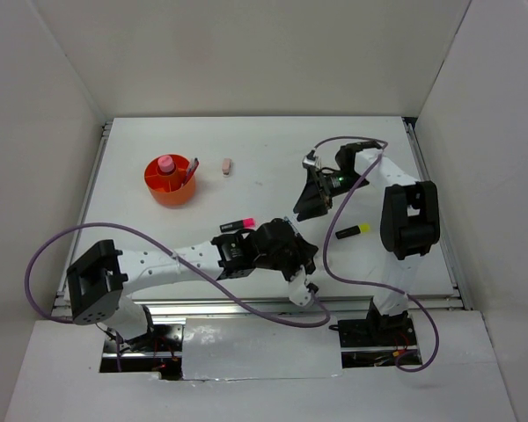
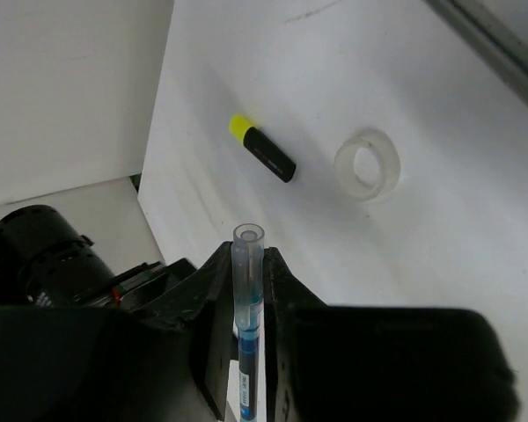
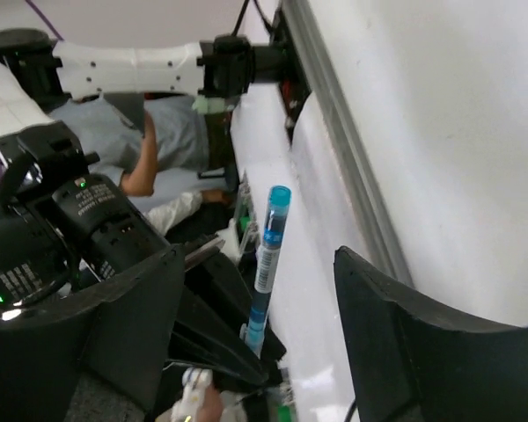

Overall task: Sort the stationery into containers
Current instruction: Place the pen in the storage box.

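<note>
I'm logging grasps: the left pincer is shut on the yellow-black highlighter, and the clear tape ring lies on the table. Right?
No: the left wrist view shows the left pincer shut on a thin blue plastic pen; the yellow-black highlighter lies on the white table near the clear tape ring.

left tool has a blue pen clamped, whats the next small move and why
Probably swing the left tool leftward and away from the arm bases, toward the orange tub. It is shut on the blue pen, and the tub stands well off to the far left, so the pen still has to be carried there.
</note>
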